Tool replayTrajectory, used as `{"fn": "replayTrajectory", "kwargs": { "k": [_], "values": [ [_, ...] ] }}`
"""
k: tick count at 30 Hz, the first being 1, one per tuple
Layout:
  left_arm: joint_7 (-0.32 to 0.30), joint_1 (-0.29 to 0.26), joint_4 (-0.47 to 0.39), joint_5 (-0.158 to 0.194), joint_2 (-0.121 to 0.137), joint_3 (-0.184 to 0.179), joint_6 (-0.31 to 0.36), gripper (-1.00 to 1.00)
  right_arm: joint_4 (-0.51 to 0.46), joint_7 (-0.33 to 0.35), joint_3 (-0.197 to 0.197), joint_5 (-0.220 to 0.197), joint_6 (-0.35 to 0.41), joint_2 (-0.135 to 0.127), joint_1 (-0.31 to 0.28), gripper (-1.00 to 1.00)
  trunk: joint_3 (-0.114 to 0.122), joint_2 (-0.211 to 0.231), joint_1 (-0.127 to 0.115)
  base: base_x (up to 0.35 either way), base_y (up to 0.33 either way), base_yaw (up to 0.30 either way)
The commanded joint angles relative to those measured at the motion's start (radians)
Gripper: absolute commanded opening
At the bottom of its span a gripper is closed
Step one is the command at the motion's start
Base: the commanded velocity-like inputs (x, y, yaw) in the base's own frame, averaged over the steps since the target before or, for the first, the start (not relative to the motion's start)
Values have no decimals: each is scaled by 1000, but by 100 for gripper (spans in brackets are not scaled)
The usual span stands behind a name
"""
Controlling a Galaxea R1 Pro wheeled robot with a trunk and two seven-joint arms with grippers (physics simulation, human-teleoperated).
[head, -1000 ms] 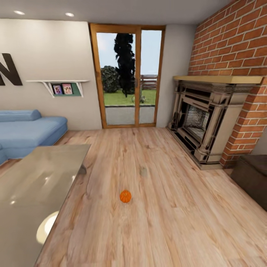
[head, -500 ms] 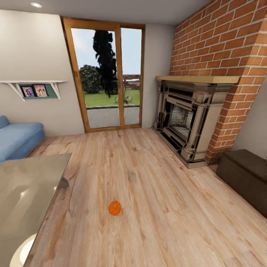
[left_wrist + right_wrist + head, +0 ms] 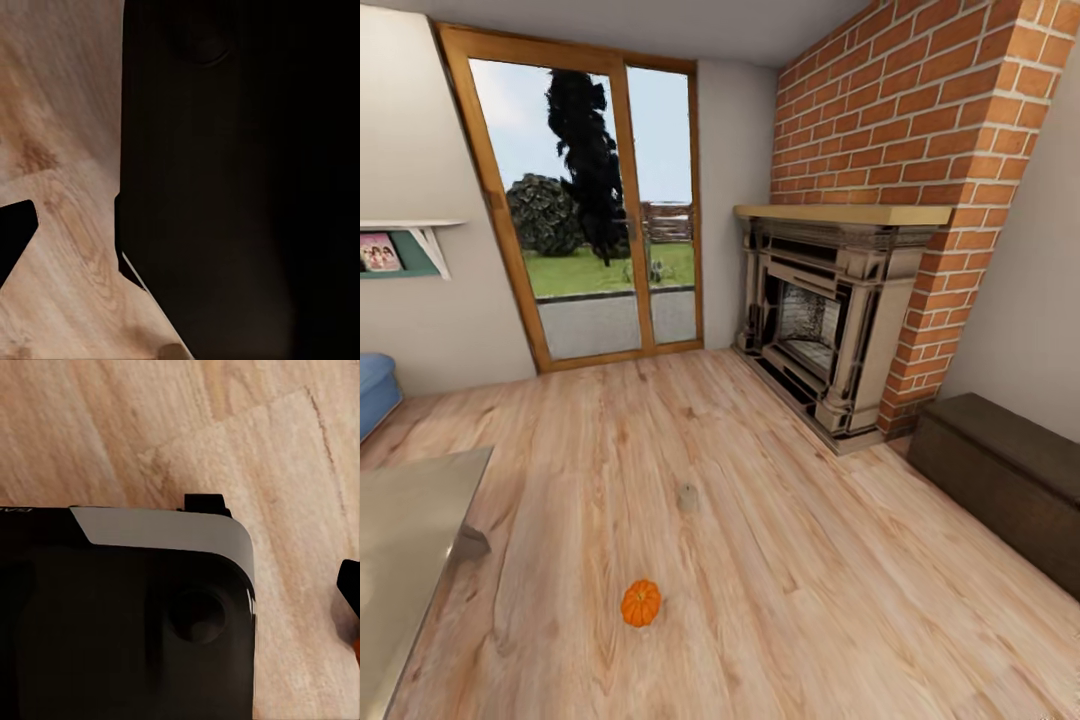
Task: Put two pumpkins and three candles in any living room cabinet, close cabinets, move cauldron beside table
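Note:
One orange ribbed pumpkin (image 3: 641,603) lies on the wood plank floor in the head view, right of the glass-topped table (image 3: 405,545). Beyond it stands a small tan candle (image 3: 687,497), upright on the floor. The low dark brown cabinet (image 3: 1000,470) runs along the right wall with its fronts shut. In the left wrist view a dark fingertip (image 3: 15,234) shows over bare floor beside the robot's dark body. The right wrist view has a dark fingertip (image 3: 349,583) at its edge over floor. Whether either gripper is open or shut is hidden.
A brick fireplace (image 3: 815,325) stands between the cabinet and the glass patio door (image 3: 585,210). The corner of a blue sofa (image 3: 374,385) and a wall shelf (image 3: 400,250) are at the far left. Wide floor lies between table and cabinet.
The camera has swung to the right: sofa and table have slid toward the left edge and more of the cabinet shows. Pumpkin and candle themselves have not moved.

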Motion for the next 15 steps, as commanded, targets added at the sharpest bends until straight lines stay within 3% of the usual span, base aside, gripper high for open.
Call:
{"fn": "replayTrajectory", "kwargs": {
  "k": [1,15],
  "values": [
    [0,0,0,0,0,0,0,100,0,0,0,0,0,0,0,100,0,0,0,309,112,-283],
    [0,0,0,0,0,0,0,100,0,1,0,0,0,0,0,100,9,0,0,327,33,-283]
  ]
}}
